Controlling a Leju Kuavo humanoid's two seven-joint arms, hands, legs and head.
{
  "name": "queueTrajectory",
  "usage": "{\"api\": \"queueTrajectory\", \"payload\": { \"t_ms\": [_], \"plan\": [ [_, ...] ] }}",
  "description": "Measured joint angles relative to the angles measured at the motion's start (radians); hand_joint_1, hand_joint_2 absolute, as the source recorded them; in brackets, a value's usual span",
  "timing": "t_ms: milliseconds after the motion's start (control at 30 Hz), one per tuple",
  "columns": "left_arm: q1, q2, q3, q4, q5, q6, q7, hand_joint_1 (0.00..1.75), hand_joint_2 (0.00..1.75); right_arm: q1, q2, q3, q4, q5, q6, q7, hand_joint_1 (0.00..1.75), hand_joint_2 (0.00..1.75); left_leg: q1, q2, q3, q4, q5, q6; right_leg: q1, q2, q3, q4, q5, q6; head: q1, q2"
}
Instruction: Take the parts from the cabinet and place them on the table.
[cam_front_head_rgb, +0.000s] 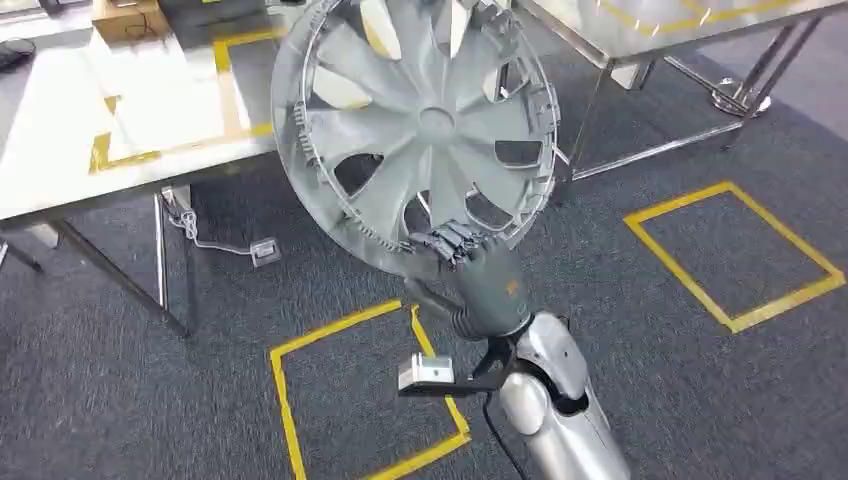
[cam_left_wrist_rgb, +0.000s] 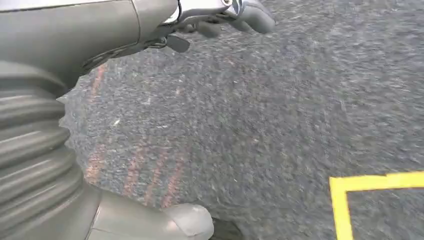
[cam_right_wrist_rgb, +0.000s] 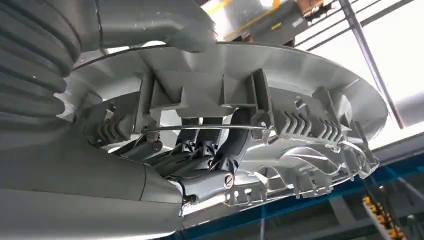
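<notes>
1. Head view: the right hand (cam_front_head_rgb: 470, 270) grips the silver wheel cover (cam_front_head_rgb: 420, 125) at the lowest part of its rim, fingers wrapped over the edge, so the disc stands nearly upright above the fingers with its ribbed back towards the camera. I judge this edge hold keeps the wide part from sagging while it is carried. Beyond the fingers lies the steel table (cam_front_head_rgb: 150, 110) with yellow tape marks, probably the place meant for the part; the cover partly overlaps the table's edge in the picture but looks not yet set down. Below the hand is grey carpet (cam_front_head_rgb: 150, 350) with yellow tape squares

2. Left wrist view: the left hand (cam_left_wrist_rgb: 220, 20) hangs over the carpet, holding nothing; its dark fingers (cam_left_wrist_rgb: 255, 15) look loosely extended, so I take it as idle

3. Right wrist view: the fingers (cam_right_wrist_rgb: 210, 150) hook through the cover's rim clips and wire ring, thumb (cam_right_wrist_rgb: 175, 27) pressed on the opposite face, clamping the rim between them
</notes>
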Motion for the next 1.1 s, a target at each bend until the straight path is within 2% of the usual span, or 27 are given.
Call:
{"api": "queueTrajectory", "payload": {
  "t_ms": [33, 100, 133, 167, 200, 233, 267, 300, 333, 400, 433, 467, 500, 533, 600, 633, 667, 700, 733, 767, 800, 833, 867, 900, 967, 1033, 1100],
  "plan": [
    [-0.002, 0.000, 0.000, 0.000, 0.001, 0.000, 0.000, 0.00, 1.75, -0.004, 0.002, 0.001, 0.003, 0.004, -0.002, -0.001, 1.75, 1.75, 0.003, 0.001, -0.049, 0.068, -0.016, -0.005, -0.001, 0.000, 0.007, 0.000, -0.006, 0.000, 0.002, 0.000],
    [0.000, 0.000, 0.000, 0.000, 0.003, 0.000, -0.001, 0.00, 1.75, -0.006, 0.002, 0.001, 0.009, 0.009, -0.003, -0.001, 1.75, 1.75, 0.010, 0.003, -0.142, 0.165, -0.089, -0.020, -0.004, 0.000, 0.028, 0.000, -0.030, 0.002, 0.000, 0.000],
    [0.001, 0.000, 0.000, 0.000, 0.006, 0.000, -0.001, 0.00, 1.75, -0.005, 0.002, 0.001, 0.013, 0.011, -0.003, 0.002, 1.75, 1.75, 0.013, 0.004, -0.166, 0.162, -0.109, -0.026, -0.006, 0.001, 0.042, 0.000, -0.042, 0.004, 0.002, 0.000],
    [0.002, 0.002, 0.000, 0.000, 0.008, 0.000, -0.003, 0.00, 1.75, -0.006, 0.002, 0.001, 0.017, 0.014, -0.004, 0.005, 1.75, 1.75, 0.016, 0.005, -0.173, 0.131, -0.100, -0.027, -0.009, 0.002, 0.057, 0.000, -0.053, 0.007, 0.000, 0.000],
    [0.001, 0.003, 0.000, 0.000, 0.008, 0.000, -0.006, 0.00, 1.75, -0.006, 0.002, 0.001, 0.021, 0.015, -0.006, 0.006, 1.75, 1.75, 0.018, 0.007, -0.168, 0.075, -0.063, -0.031, -0.012, 0.002, 0.073, 0.000, -0.066, 0.012, 0.001, 0.000],
    [0.001, 0.004, 0.000, 0.000, 0.009, 0.000, -0.007, 0.00, 1.75, -0.007, 0.002, 0.001, 0.024, 0.017, -0.007, 0.006, 1.75, 1.75, 0.021, 0.010, -0.156, -0.002, 0.007, -0.035, -0.016, 0.001, 0.090, 0.000, -0.079, 0.018, 0.001, 0.000],
    [0.003, 0.003, 0.000, 0.000, 0.010, -0.001, -0.008, 0.00, 1.75, -0.009, 0.002, 0.001, 0.027, 0.018, -0.010, 0.006, 1.75, 1.75, 0.026, 0.015, -0.145, -0.084, 0.114, -0.036, -0.016, 0.000, 0.094, -0.001, -0.093, 0.026, 0.000, 0.000],
    [0.002, 0.003, 0.000, 0.002, 0.012, -0.003, -0.008, 0.00, 1.75, -0.013, 0.002, 0.001, 0.030, 0.018, -0.012, 0.006, 1.75, 1.75, 0.023, 0.027, -0.149, -0.106, 0.153, -0.026, -0.014, 0.002, 0.110, 0.007, -0.106, 0.033, -0.005, 0.000],
    [-0.001, 0.003, 0.000, 0.002, 0.012, -0.006, -0.008, 0.00, 1.75, -0.017, 0.003, 0.001, 0.030, 0.018, -0.014, 0.008, 1.75, 1.75, 0.018, 0.026, -0.145, -0.101, 0.130, -0.009, -0.012, 0.003, 0.108, -0.005, -0.114, 0.043, -0.002, 0.000],
    [-0.003, 0.002, 0.000, 0.003, 0.011, -0.006, -0.003, 0.00, 1.75, -0.024, 0.004, 0.001, 0.030, 0.018, -0.015, 0.011, 1.75, 1.75, 0.020, 0.022, -0.132, -0.108, 0.131, 0.007, -0.010, 0.003, 0.124, 0.002, -0.099, 0.060, -0.003, 0.000],
    [-0.006, 0.002, 0.000, 0.003, 0.011, -0.006, -0.003, 0.00, 1.75, -0.028, 0.005, 0.001, 0.030, 0.018, -0.013, 0.016, 1.75, 1.75, 0.021, 0.016, -0.118, -0.108, 0.132, 0.016, -0.014, 0.002, 0.124, 0.011, -0.098, 0.063, -0.002, 0.000],
    [-0.006, 0.003, 0.000, 0.002, 0.010, -0.006, -0.002, 0.00, 1.75, -0.029, 0.005, 0.001, 0.030, 0.020, -0.013, 0.021, 1.75, 1.75, 0.023, 0.015, -0.108, -0.111, 0.126, 0.025, -0.015, -0.004, 0.102, 0.060, -0.091, 0.066, 0.000, 0.000],
    [-0.007, 0.003, 0.000, 0.002, 0.009, -0.006, -0.002, 0.00, 1.75, -0.032, 0.005, 0.001, 0.031, 0.021, -0.012, 0.022, 1.75, 1.75, 0.022, 0.014, -0.101, -0.111, 0.119, 0.031, -0.015, -0.004, 0.062, 0.120, -0.092, 0.066, 0.001, 0.000],
    [-0.009, 0.003, 0.000, 0.002, 0.007, -0.006, -0.002, 0.00, 1.75, -0.035, 0.005, 0.001, 0.031, 0.022, -0.012, 0.024, 1.75, 1.75, 0.021, 0.013, -0.095, -0.111, 0.113, 0.035, -0.014, -0.004, 0.009, 0.190, -0.111, 0.068, 0.001, 0.000],
    [-0.009, 0.002, 0.000, 0.002, 0.003, -0.007, -0.001, 0.00, 1.75, -0.033, 0.003, 0.001, 0.031, 0.024, -0.012, 0.032, 1.75, 1.75, 0.018, 0.009, -0.079, -0.111, 0.094, 0.038, -0.012, -0.004, -0.083, 0.290, -0.189, 0.071, 0.001, 0.000],
    [-0.008, 0.002, 0.000, 0.002, 0.000, -0.009, 0.000, 0.00, 1.75, -0.032, 0.002, 0.001, 0.031, 0.024, -0.012, 0.036, 1.75, 1.75, 0.017, 0.007, -0.067, -0.111, 0.083, 0.038, -0.012, -0.004, -0.112, 0.299, -0.218, 0.069, 0.001, 0.000],
    [-0.008, 0.002, 0.000, 0.002, -0.002, -0.010, 0.000, 0.00, 1.75, -0.030, 0.002, 0.000, 0.031, 0.024, -0.012, 0.038, 1.75, 1.75, 0.016, 0.006, -0.054, -0.111, 0.073, 0.037, -0.011, -0.004, -0.123, 0.277, -0.217, 0.066, 0.002, 0.000],
    [-0.008, 0.001, 0.000, 0.002, -0.004, -0.010, 0.002, 0.00, 1.75, -0.027, 0.000, 0.000, 0.031, 0.024, -0.012, 0.038, 1.75, 1.75, 0.015, 0.004, -0.039, -0.111, 0.061, 0.035, -0.009, -0.004, -0.119, 0.227, -0.190, 0.061, 0.001, 0.000],
    [-0.008, 0.001, 0.000, 0.002, -0.004, -0.010, 0.003, 0.00, 1.75, -0.024, -0.002, -0.001, 0.031, 0.024, -0.012, 0.037, 1.75, 1.75, 0.013, 0.004, -0.023, -0.111, 0.050, 0.034, -0.005, -0.004, -0.104, 0.151, -0.129, 0.050, 0.002, 0.000],
    [-0.008, 0.000, 0.000, 0.002, -0.004, -0.011, 0.003, 0.00, 1.75, -0.023, -0.003, -0.001, 0.031, 0.024, -0.013, 0.036, 1.75, 1.75, 0.013, 0.005, -0.016, -0.113, 0.038, 0.033, 0.002, -0.006, -0.085, 0.064, -0.037, 0.037, 0.002, 0.000],
    [-0.008, -0.004, 0.000, 0.003, -0.004, -0.011, 0.003, 0.00, 1.75, -0.020, -0.006, -0.001, 0.031, 0.024, -0.014, 0.036, 1.75, 1.75, 0.011, 0.005, -0.004, -0.108, 0.028, 0.030, 0.011, -0.008, -0.082, 0.023, 0.034, 0.025, -0.001, 0.000],
    [-0.012, -0.004, 0.000, 0.003, -0.004, -0.011, 0.003, 0.00, 1.75, -0.021, -0.008, -0.001, 0.030, 0.024, -0.014, 0.036, 1.75, 1.75, 0.008, -0.001, 0.000, -0.110, 0.018, 0.021, 0.013, -0.002, -0.078, 0.016, 0.020, 0.028, 0.004, 0.000],
    [-0.013, -0.004, 0.000, 0.002, -0.003, -0.011, 0.005, 0.00, 1.75, -0.019, -0.008, -0.002, 0.029, 0.025, -0.014, 0.037, 1.75, 1.75, 0.009, 0.002, 0.000, -0.119, 0.009, 0.015, 0.014, -0.003, -0.065, 0.013, 0.024, 0.028, 0.004, 0.000],
    [-0.011, -0.005, 0.000, 0.002, -0.003, -0.011, 0.005, 0.00, 1.75, -0.019, -0.008, -0.002, 0.029, 0.024, -0.015, 0.038, 1.75, 1.75, 0.008, 0.001, 0.019, -0.101, 0.020, 0.008, 0.008, 0.000, -0.061, 0.002, 0.024, 0.025, 0.003, 0.000],
    [-0.014, -0.005, 0.000, 0.001, -0.003, -0.011, 0.005, 0.00, 1.75, -0.016, -0.007, -0.003, 0.028, 0.023, -0.014, 0.039, 1.75, 1.75, 0.008, 0.003, 0.004, -0.070, 0.029, -0.002, 0.003, 0.002, -0.029, -0.005, 0.021, 0.013, 0.003, 0.000],
    [-0.018, -0.006, 0.000, 0.002, -0.003, -0.011, 0.002, 0.00, 1.75, -0.015, -0.007, -0.005, 0.028, 0.022, -0.015, 0.037, 1.75, 1.75, 0.010, 0.005, -0.066, 0.050, 0.023, -0.011, 0.001, -0.001, -0.007, -0.005, 0.004, 0.004, -0.002, 0.000],
    [-0.018, -0.005, 0.000, 0.001, -0.001, -0.011, 0.002, 0.00, 1.75, -0.013, -0.007, -0.005, 0.028, 0.022, -0.015, 0.035, 1.75, 1.75, 0.013, 0.007, -0.162, 0.168, -0.049, -0.017, 0.000, 0.001, 0.015, -0.005, -0.018, 0.003, 0.000, 0.000]
  ]
}}
